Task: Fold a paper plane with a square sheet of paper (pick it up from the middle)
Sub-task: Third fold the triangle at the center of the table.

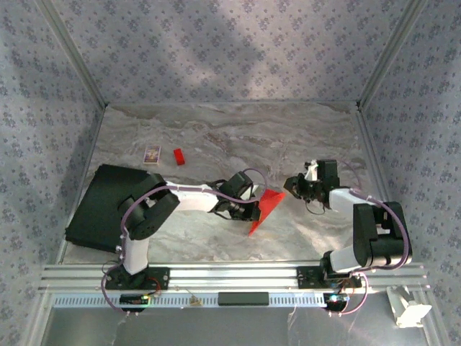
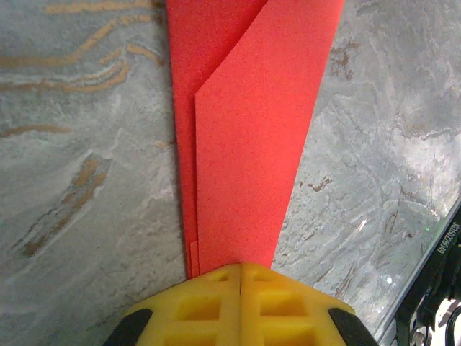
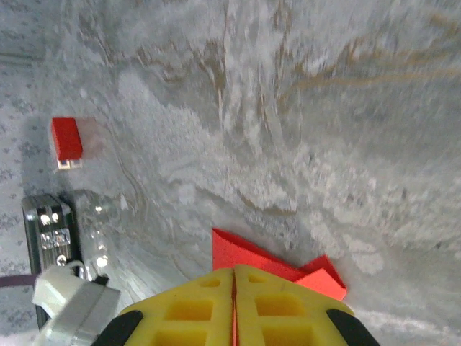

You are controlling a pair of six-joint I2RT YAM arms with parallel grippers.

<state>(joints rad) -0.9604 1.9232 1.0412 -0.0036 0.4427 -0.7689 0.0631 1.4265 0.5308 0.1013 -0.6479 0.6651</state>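
Note:
The square sheet of paper is folded into a narrow, pointed red paper plane point(image 1: 265, 209) that lies near the middle of the marble table. My left gripper point(image 1: 252, 207) is shut on its left side. In the left wrist view the yellow fingertips point(image 2: 216, 288) meet over the creased paper plane point(image 2: 252, 144), which stretches away from them. My right gripper point(image 1: 290, 189) is at the plane's upper right corner. In the right wrist view its yellow fingers stand together point(image 3: 234, 272) with nothing held between them, and folded red paper point(image 3: 245, 256) sticks out past the tips.
A small red block point(image 1: 178, 156) and a patterned card point(image 1: 152, 154) lie at the back left of the table. The block also appears in the right wrist view point(image 3: 66, 138). A black board point(image 1: 101, 205) rests at the left edge. Patterned fabric walls enclose the table.

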